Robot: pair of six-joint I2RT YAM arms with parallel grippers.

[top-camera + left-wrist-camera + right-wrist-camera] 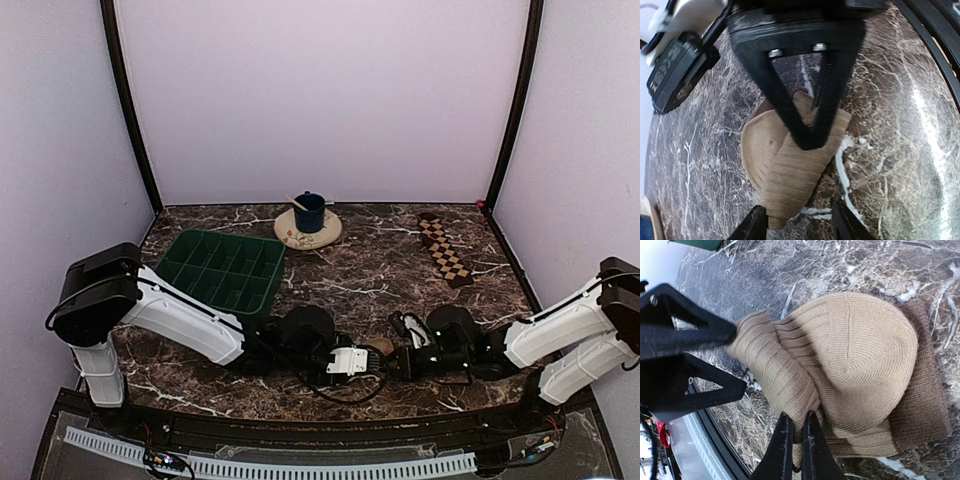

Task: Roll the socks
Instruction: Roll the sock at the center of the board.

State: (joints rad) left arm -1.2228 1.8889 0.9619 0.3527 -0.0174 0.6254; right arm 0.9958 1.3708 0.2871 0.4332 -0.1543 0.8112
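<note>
Two socks on the dark marble table (380,270). One, a plain tan-brown ribbed fabric sock (855,355), sits half bundled by the near edge, about mid-width. The right gripper (797,452) is clamped tight on a fold of it. The left gripper (800,225) is roughly half open, fingers (756,225) straddling the sock's rolled end, one touching it, no real squeeze. The other, a brown-and-cream checkered fabric sock (445,250), lies flat as a long strip near the far right corner.
</note>
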